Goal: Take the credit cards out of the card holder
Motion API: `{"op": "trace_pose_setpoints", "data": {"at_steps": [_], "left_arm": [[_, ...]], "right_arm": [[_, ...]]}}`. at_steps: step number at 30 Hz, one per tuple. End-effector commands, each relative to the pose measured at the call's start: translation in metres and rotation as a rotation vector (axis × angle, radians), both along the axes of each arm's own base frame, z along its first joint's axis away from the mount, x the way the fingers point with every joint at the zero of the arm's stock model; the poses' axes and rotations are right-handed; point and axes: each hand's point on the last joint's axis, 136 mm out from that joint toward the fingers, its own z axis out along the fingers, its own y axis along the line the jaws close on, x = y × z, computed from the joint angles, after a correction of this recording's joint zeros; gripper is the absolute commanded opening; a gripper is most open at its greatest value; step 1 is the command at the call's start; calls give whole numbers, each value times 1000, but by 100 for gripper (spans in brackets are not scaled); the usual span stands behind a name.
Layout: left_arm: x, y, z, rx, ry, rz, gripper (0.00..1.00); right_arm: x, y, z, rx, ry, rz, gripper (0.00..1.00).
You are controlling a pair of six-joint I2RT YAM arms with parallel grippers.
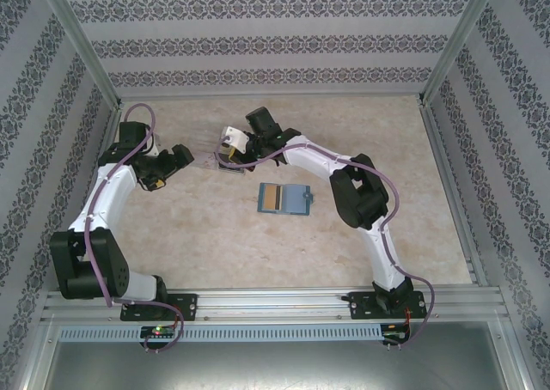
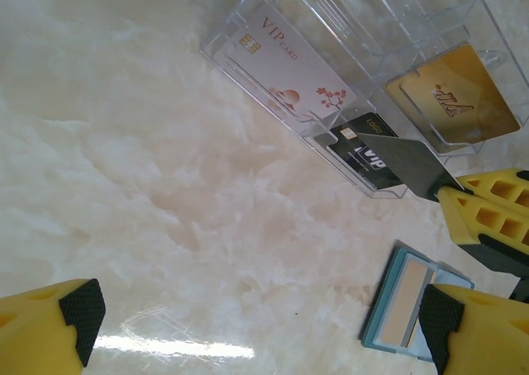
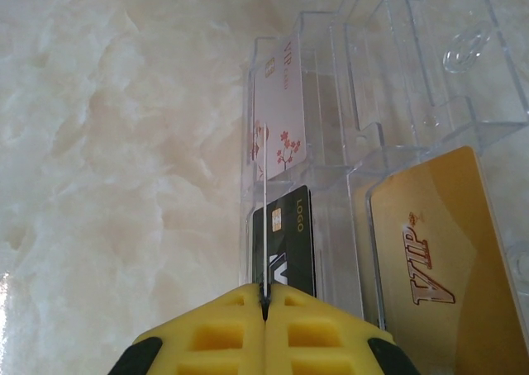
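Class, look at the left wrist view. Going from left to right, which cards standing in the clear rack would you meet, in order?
In order: white VIP card → black VIP card → gold card. The grey card pinched in the right gripper overlaps the black and gold ones, so it is left out.

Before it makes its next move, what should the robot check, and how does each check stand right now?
1. Right jaws shut firmly on the grey card: ok.
2. Grey card lined up with a free slot of the clear stand: cannot tell; it hangs edge-on beside the black card.
3. White card and gold card seated in the stand: ok.
4. Left jaws open, holding nothing, apart from the stand: ok.
5. Card holder emptied: cannot tell; it lies open on the table with a tan strip inside, card or lining.
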Motion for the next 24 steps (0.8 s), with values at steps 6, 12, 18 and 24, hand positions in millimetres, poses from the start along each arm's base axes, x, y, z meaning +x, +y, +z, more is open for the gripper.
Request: {"op": "trace_pose_setpoints", "data": {"at_steps": [6, 12, 18, 24], "left_arm": [[-5, 2, -8, -10, 36, -13, 99], [-4, 2, -9, -19, 39, -16, 99], [-3, 2, -10, -26, 43, -16, 99], [-2, -2, -11, -46, 40, -27, 99]], "right_arm": [[14, -2, -8, -21, -17, 12, 1], [14, -2, -7, -19, -10, 11, 19], [13, -1, 12, 18, -1, -18, 28], [1, -8, 61, 115, 37, -109, 35]]}}
